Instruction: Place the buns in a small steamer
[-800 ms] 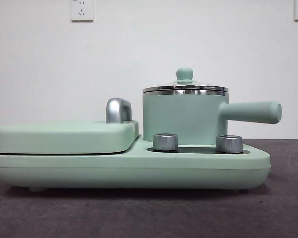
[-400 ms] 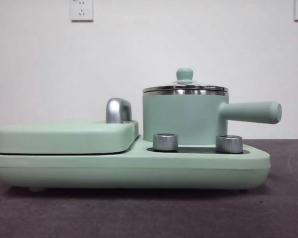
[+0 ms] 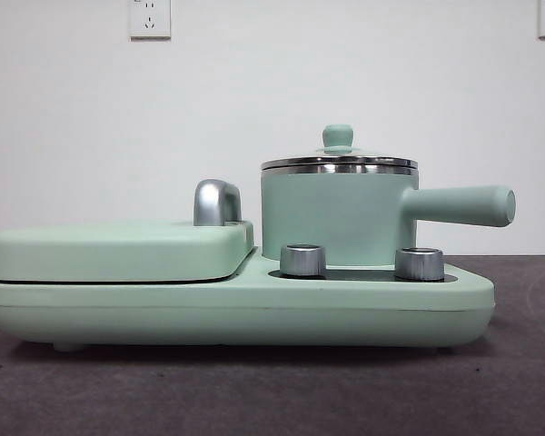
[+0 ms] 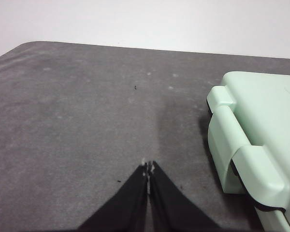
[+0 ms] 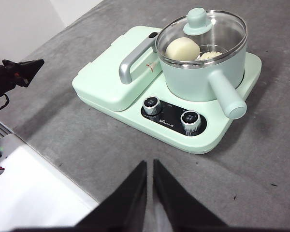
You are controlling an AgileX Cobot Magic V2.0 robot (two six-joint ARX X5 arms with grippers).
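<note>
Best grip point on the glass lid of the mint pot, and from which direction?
Take the glass lid by its mint-green knob, coming straight down from above. The knob stands upright at the lid's centre, with a narrower neck under a rounded top, so the fingers can close under the bulge. The steel rim sits flush on the mint-green pot, leaving no edge to grasp.

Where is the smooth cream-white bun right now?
The right wrist view shows the smooth cream-white bun inside the pale mint-green steamer pot, under its glass lid, beside a second bun.
</note>
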